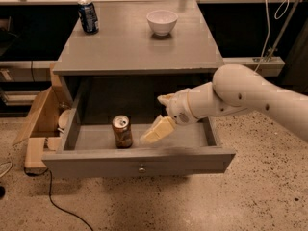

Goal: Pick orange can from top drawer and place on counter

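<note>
Nearest the camera, the drawer stands pulled open, its front panel carrying one small knob.

Inside, the can stands upright on the drawer floor, left of centre and close behind the front panel. It is not gripped and nothing touches it.

The gripper hangs over the drawer interior just right of the can, at about the can's height. Its two cream fingers are spread apart with nothing between them; the lower finger points down and left toward the can, near it but clear of it. The arm reaches in from the right.

Judgement: the step in hand is the approach to the grasp; lifting and placing are not yet done. The next move calls for a short travel left so that the spread fingers straddle the can's body, then closing. The risk is the lower finger striking the can's side and toppling it.

Beyond, the counter has bare surface at its near middle for the placement. A white bowl sits at its far centre and a blue can at its far left corner.
</note>
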`<state>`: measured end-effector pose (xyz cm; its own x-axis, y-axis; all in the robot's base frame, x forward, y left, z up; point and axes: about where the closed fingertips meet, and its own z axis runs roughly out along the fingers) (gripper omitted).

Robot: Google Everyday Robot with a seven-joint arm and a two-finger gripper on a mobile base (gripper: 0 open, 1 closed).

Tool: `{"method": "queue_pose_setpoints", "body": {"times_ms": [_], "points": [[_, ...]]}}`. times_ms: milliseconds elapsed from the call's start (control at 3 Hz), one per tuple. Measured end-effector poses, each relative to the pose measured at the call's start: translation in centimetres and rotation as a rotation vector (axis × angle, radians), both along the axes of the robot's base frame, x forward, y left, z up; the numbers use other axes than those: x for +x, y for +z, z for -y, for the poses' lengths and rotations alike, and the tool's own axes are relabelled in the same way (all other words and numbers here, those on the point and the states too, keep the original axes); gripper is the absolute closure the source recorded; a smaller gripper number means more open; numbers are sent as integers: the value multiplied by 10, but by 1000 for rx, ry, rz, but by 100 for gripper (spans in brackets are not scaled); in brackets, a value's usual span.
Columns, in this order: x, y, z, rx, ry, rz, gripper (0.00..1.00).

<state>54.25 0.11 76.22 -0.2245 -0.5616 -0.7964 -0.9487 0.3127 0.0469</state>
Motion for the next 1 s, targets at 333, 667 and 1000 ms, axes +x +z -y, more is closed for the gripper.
{"method": "queue_pose_setpoints", "body": {"times_ms": [333, 667, 1000], "points": [[23, -24, -34, 63, 12, -14, 0], [23, -24, -34, 63, 12, -14, 0], [25, -27, -40, 65, 28, -4, 0]]}}
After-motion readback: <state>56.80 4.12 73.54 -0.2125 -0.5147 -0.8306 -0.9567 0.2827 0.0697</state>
